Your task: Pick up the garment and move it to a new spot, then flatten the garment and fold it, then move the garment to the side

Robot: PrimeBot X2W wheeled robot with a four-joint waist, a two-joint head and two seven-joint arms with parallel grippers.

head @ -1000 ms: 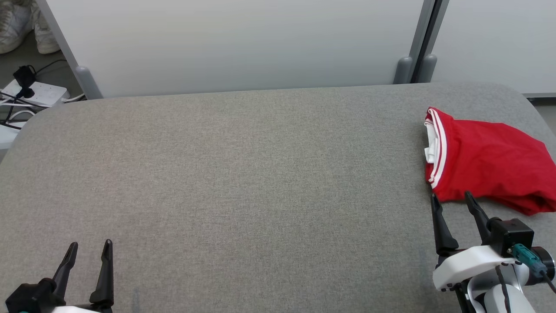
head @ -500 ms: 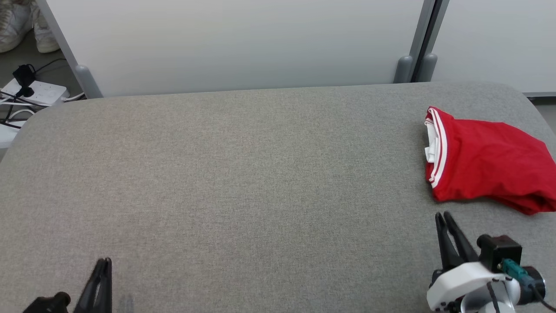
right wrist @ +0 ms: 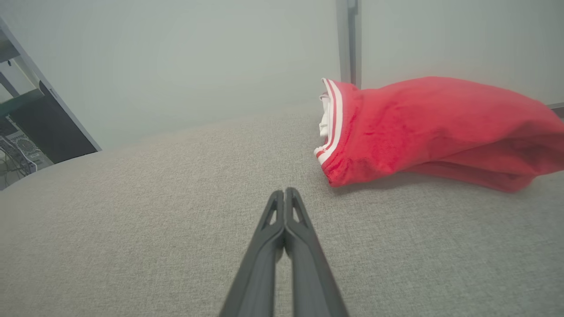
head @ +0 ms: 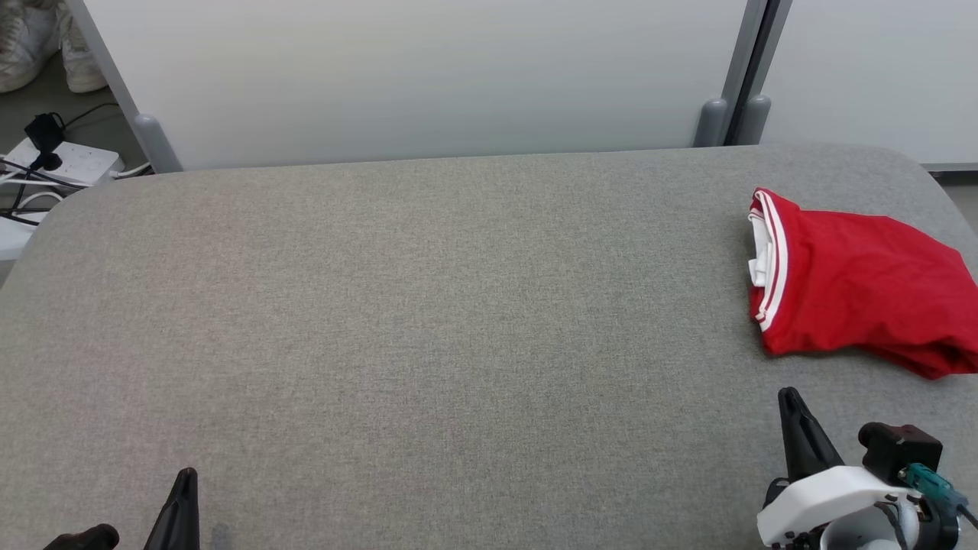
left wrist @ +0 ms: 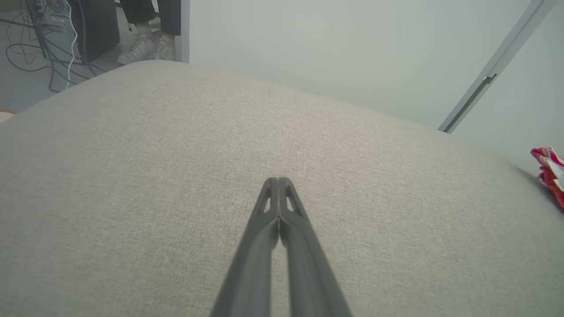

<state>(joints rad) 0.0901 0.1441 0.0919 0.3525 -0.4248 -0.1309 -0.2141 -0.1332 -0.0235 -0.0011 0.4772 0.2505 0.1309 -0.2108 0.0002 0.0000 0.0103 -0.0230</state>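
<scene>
Garment, red, folded, white-trimmed

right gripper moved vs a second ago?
Yes. The right gripper has drawn back down the head view, away from the red garment, which lies where it was, and its jaws have shut.

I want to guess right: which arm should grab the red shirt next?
Probably the right: the right gripper sits shut just short of the red shirt; the left gripper is far off.
</scene>
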